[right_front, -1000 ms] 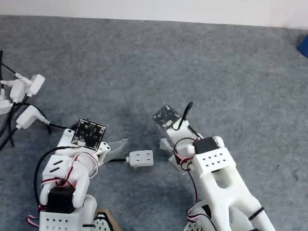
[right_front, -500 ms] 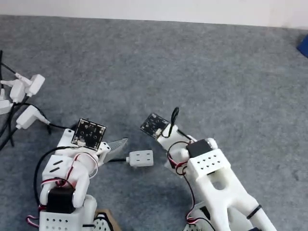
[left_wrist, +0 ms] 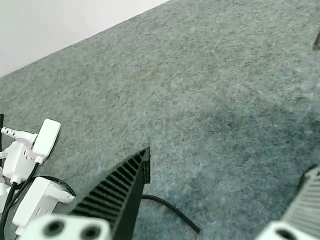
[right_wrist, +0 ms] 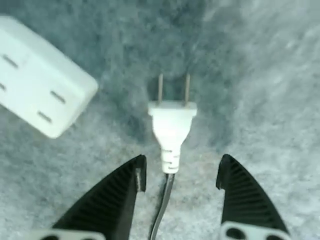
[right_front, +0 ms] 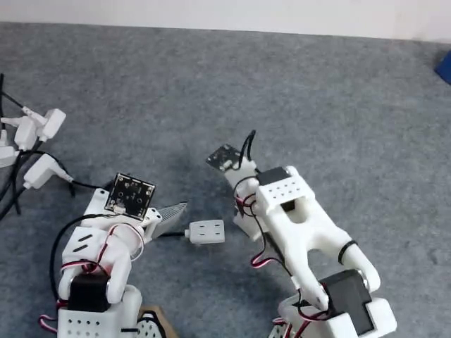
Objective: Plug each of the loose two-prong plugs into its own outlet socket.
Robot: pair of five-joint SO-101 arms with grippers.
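Right wrist view: plug (right_wrist: 171, 125) beside outlet block (right_wrist: 40, 82); both arms' jaws gape empty.

Bright, even overhead light, soft faint shadows on the grey carpet (right_front: 352, 98) around the plug (right_wrist: 170, 120).

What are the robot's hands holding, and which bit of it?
Nothing is held. The right end effector is open around the white plug, not touching it. The left end effector is open too.

Grey carpet (right_front: 338, 105) across surface; white wall (right_front: 211, 13) beyond; blue object (right_front: 445, 69) at right edge.
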